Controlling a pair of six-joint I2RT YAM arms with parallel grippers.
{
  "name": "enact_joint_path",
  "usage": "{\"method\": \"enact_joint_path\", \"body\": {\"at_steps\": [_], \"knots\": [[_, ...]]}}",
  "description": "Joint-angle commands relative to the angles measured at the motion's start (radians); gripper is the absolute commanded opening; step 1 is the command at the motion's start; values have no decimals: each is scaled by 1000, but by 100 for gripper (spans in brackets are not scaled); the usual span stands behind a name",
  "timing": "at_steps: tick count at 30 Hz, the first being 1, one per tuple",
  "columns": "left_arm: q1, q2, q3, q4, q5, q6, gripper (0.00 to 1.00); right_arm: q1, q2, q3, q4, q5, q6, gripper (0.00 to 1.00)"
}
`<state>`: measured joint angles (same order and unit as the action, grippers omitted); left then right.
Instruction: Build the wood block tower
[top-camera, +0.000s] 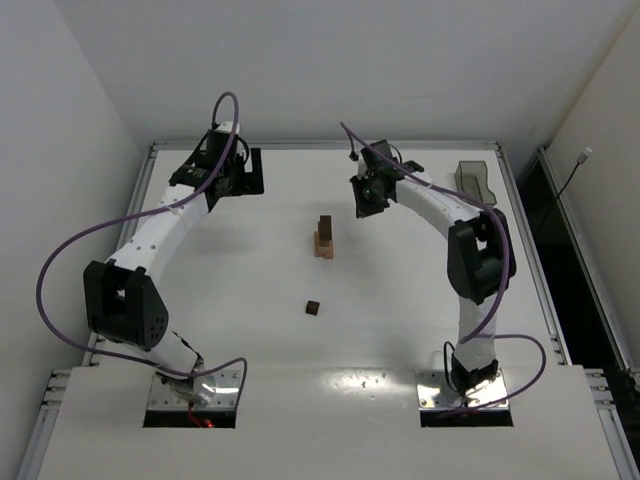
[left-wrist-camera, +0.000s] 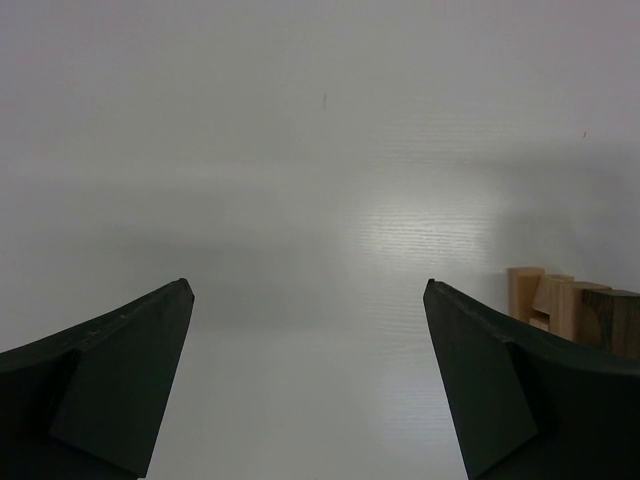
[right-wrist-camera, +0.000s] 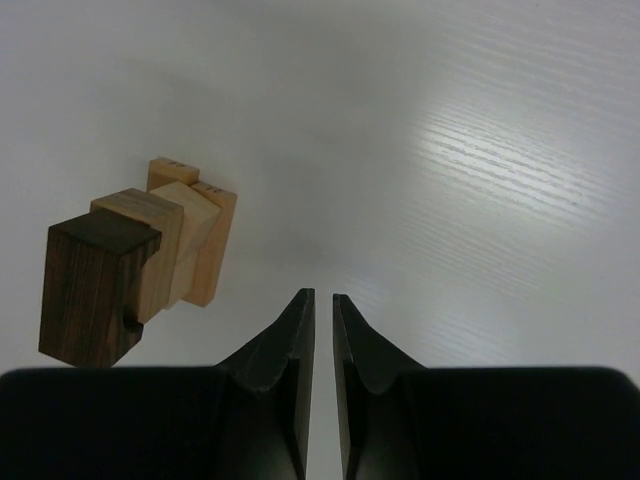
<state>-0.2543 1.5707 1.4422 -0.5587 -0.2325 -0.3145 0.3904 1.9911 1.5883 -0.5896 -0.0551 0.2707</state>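
Two arms reached over the white table (top-camera: 250, 260), and the account ran from the left; the left gripper (top-camera: 250, 172) sat at the far left of the table, well apart from everything else, its jaws spread wide with nothing between them; in the left wrist view the left gripper (left-wrist-camera: 308, 290) showed only bare tabletop in its gap, with the wood block tower (left-wrist-camera: 560, 305) peeking out beyond the right-hand finger; the tower (top-camera: 324, 240) stood near the table's middle, a narrow stack of tan blocks with a dark brown block on top; a loose dark block (top-camera: 313, 308) lay alone nearer the bases, apart from the stack; the right gripper (top-camera: 363, 205) hung just right of the tower and did not touch it; from the right wrist the right gripper (right-wrist-camera: 322, 296) had its jaws drawn almost together, a thin slit left, gripping nothing, and the tower (right-wrist-camera: 130, 265) lay to their left; a smoky-grey tray (top-camera: 475, 180) rested at the far right.
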Motion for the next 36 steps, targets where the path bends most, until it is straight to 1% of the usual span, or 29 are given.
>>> {"method": "enact_joint_path", "body": {"at_steps": [1, 6, 16, 26, 30, 36], "knots": [[18, -40, -9, 22, -7, 3, 100, 11, 20, 38, 28, -2, 22, 11], [18, -31, -9, 31, 2, -8, 100, 33, 41, 58, 37, -40, 33, 11], [18, -20, -9, 31, 2, -8, 100, 83, 72, 108, 37, -49, 33, 13], [18, -20, -19, 40, 12, -17, 100, 102, 100, 127, 37, -49, 42, 14], [18, -20, -19, 40, 12, -17, 100, 102, 100, 127, 37, -49, 42, 26], [27, -20, -19, 40, 12, -17, 100, 111, 109, 127, 37, -58, 42, 26]]}}
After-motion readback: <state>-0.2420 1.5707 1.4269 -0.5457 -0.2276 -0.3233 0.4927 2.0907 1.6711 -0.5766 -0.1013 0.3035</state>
